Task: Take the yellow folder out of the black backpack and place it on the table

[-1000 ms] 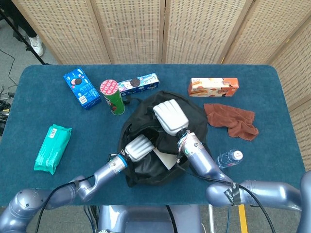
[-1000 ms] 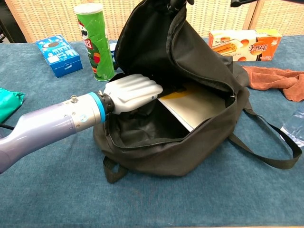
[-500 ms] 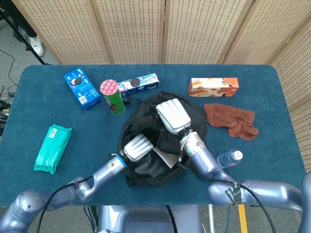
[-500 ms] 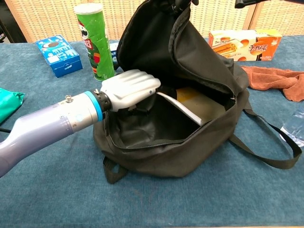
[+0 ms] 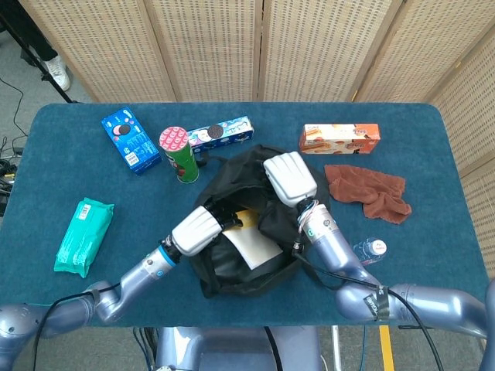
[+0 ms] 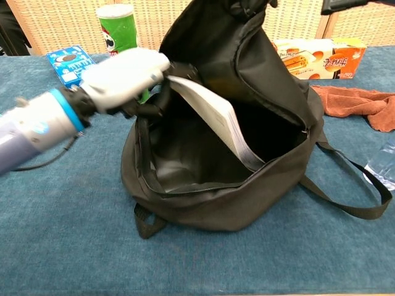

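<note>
Left hand (image 6: 123, 77): yellow folder (image 6: 213, 120) is pinched at its upper edge, now tilted up out of black backpack (image 6: 203, 185); extraction is judged underway.

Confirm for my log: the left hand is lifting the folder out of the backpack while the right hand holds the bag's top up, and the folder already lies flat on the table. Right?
Not quite. The folder is still partly inside the backpack, tilted up in the left hand, as the chest view shows. The right hand does hold the bag's top up.
</note>
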Action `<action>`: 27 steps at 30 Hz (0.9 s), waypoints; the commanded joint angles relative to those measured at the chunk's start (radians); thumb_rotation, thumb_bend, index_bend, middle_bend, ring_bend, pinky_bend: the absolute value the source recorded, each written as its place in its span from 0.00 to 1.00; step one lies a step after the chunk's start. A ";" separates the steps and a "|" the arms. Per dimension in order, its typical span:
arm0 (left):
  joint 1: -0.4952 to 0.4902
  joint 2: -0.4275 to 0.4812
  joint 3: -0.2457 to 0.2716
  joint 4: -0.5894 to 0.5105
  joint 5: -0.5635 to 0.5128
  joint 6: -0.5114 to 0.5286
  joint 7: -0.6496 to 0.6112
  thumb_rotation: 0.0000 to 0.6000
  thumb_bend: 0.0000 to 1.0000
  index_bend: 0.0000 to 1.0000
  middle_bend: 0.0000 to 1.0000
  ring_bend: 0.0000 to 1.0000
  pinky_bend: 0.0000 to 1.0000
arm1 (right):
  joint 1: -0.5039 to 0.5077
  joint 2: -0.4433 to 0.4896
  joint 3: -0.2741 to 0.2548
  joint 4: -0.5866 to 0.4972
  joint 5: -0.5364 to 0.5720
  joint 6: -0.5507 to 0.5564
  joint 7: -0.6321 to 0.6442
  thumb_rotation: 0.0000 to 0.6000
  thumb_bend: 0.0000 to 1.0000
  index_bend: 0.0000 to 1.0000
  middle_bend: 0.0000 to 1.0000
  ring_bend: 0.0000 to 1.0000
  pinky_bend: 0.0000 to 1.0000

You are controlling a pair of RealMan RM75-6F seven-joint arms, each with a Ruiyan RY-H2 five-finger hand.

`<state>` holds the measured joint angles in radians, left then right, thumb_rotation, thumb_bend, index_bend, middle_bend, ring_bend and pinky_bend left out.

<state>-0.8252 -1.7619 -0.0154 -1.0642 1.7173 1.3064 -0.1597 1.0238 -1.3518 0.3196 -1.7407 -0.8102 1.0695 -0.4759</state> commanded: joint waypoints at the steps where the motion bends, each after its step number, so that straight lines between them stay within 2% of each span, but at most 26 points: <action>1: 0.020 0.051 0.000 -0.053 0.018 0.046 -0.030 1.00 1.00 0.71 0.61 0.38 0.35 | -0.008 0.002 -0.003 0.011 0.001 0.001 0.006 1.00 0.57 0.65 0.70 0.67 0.66; 9: 0.055 0.186 -0.017 -0.188 0.039 0.137 -0.051 1.00 1.00 0.72 0.62 0.38 0.36 | -0.025 0.011 -0.010 0.035 -0.006 0.008 0.007 1.00 0.57 0.65 0.70 0.67 0.66; 15: 0.115 0.310 -0.003 -0.221 0.061 0.224 -0.056 1.00 1.00 0.72 0.62 0.38 0.36 | -0.043 0.019 -0.018 0.042 -0.012 0.010 0.017 1.00 0.57 0.65 0.70 0.67 0.66; 19: 0.172 0.368 0.025 -0.183 0.061 0.271 -0.076 1.00 1.00 0.72 0.62 0.38 0.35 | -0.057 0.027 -0.024 0.043 -0.023 0.009 0.029 1.00 0.57 0.65 0.70 0.67 0.66; 21: 0.237 0.403 0.050 -0.119 0.033 0.306 -0.116 1.00 1.00 0.72 0.62 0.38 0.36 | -0.068 0.033 -0.029 0.043 -0.029 0.007 0.038 1.00 0.57 0.65 0.70 0.67 0.66; 27: 0.326 0.389 0.056 0.043 -0.040 0.324 -0.192 1.00 1.00 0.72 0.62 0.38 0.36 | -0.087 0.041 -0.039 0.031 -0.045 0.001 0.057 1.00 0.57 0.65 0.70 0.67 0.66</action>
<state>-0.5447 -1.3694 0.0330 -1.0906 1.7173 1.6177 -0.3115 0.9391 -1.3117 0.2822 -1.7078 -0.8529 1.0719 -0.4208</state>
